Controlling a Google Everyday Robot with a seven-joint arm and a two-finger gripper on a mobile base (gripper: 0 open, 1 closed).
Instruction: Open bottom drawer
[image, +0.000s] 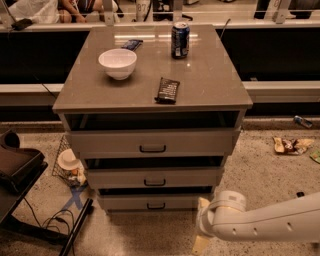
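**A:** Where is the bottom drawer to be found?

**B:** The bottom drawer (125, 202) is seen as the lowest of three fronts on the grey-beige cabinet (215, 85), at 6 o'clock of the middle drawer (115, 178). A small black bar handle (156, 205) is fixed at its centre, and a dark gap is seen above its front.

**A:** And the gripper?

**B:** The gripper (201, 240) is held low, near the floor, at about 4 o'clock of that handle and just beside the drawer's right corner. It is carried by a white arm (270, 222) stretched in from the 4 o'clock edge. The handle is not touched. The claw is set wide.

**A:** What is laid on the cabinet top?

**B:** A white bowl (118, 62) is placed at 10 o'clock, a soda can (180, 40) at 1 o'clock, and a dark wrapped bar (167, 90) toward 6 o'clock.
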